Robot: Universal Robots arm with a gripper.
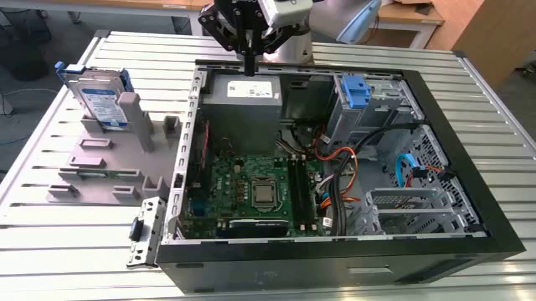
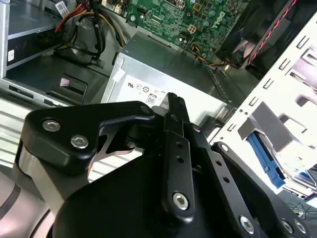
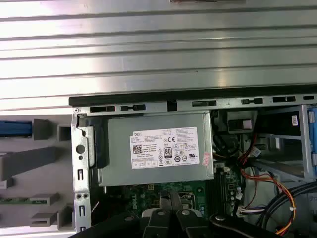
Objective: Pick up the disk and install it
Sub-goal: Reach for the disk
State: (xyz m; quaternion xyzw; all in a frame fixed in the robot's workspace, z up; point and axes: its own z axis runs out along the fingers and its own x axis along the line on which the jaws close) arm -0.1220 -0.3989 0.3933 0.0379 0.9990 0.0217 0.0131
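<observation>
The disk (image 1: pixel 99 95) stands upright in a grey holder (image 1: pixel 105 153) on the table, at the exterior view's left, outside the computer case. It is silver-grey with a white-and-blue label and a blue bracket around it. My gripper (image 1: pixel 250 69) hangs over the back wall of the open case (image 1: pixel 452 157), just above the power supply (image 1: pixel 243 93), well away from the disk. Its fingers are shut together with nothing between them, as the gripper (image 2: pixel 173 101) and again the gripper (image 3: pixel 170 198) show in both wrist views. The disk's blue bracket (image 2: pixel 265 158) shows past the case wall, and its edge (image 3: pixel 15 128) lies beside the holder.
The case lies on its side with the motherboard (image 1: pixel 255 188), bundled cables (image 1: pixel 343 160) and drive cage (image 1: pixel 377 100) exposed. A blue latch piece (image 1: pixel 358 93) stands upright in the cage. The power supply (image 3: pixel 158 148) carries a white sticker. The ribbed metal table (image 1: pixel 50 244) surrounds the case.
</observation>
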